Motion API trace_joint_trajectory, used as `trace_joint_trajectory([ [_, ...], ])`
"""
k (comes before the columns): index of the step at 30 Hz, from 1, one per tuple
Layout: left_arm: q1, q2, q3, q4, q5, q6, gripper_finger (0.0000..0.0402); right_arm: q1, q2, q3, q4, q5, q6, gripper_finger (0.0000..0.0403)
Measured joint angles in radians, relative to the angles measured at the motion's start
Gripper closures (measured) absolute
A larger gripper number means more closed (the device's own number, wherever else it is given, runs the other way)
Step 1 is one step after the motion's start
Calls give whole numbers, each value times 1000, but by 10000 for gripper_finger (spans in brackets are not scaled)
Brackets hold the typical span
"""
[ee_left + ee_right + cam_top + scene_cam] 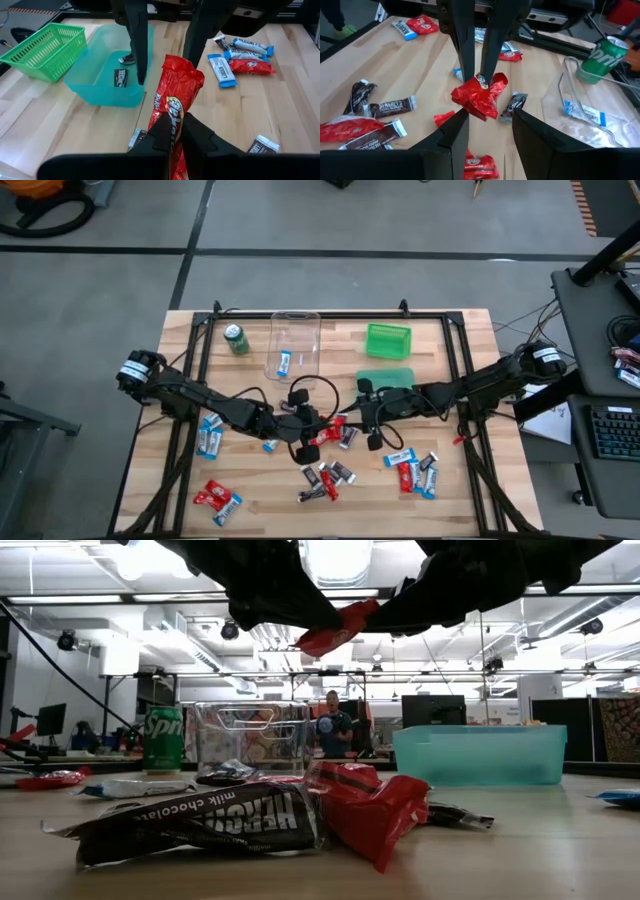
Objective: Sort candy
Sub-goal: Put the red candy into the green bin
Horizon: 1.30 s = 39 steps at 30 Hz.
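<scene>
My left gripper (175, 127) is shut on a red-wrapped candy bar (176, 92), held in the air over the middle of the table (335, 428). My right gripper (487, 130) is open and faces it from the table's right. Its two fingers (140, 50) stand on either side of the bar's free end, and I see no touch. More candy lies flat on the wood: blue-and-white and red bars (415, 470), dark bars (322, 480), a red and blue pair (215, 498), and blue ones (208, 435). My left gripper pinches the red candy bar between its two fingers at the bar's near end (172, 117), with the fingers lying roughly along the bar. The bar is lifted clear of the table (335, 630). Its crinkled free end (184, 70) sticks out beyond the fingertips toward my right gripper.
A teal bin (385, 377) with a dark bar inside (120, 77) sits behind the grippers, and a green basket (388, 340) stands farther back. A clear container (295, 340) holds a blue bar. A green soda can (236, 338) stands at far left.
</scene>
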Motion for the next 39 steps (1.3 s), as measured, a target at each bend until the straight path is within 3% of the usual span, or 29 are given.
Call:
trace_joint_trajectory([
  [13,9,0,0,16,0,1,399,0,5,0,25,-51,-96,279],
  [18,9,0,0,15,0,1,399,0,5,0,24,-51,-134,315],
  [23,9,0,0,17,1,1,396,0,5,0,23,-51,-142,376],
  [34,10,-23,0,-42,-27,42,305,-9,-8,0,14,-47,-71,392],
  [37,10,-54,0,-127,-63,37,282,-33,-26,12,-38,20,-13,392],
  [39,11,-75,0,-194,-85,14,272,-64,-39,33,-140,120,37,392],
])
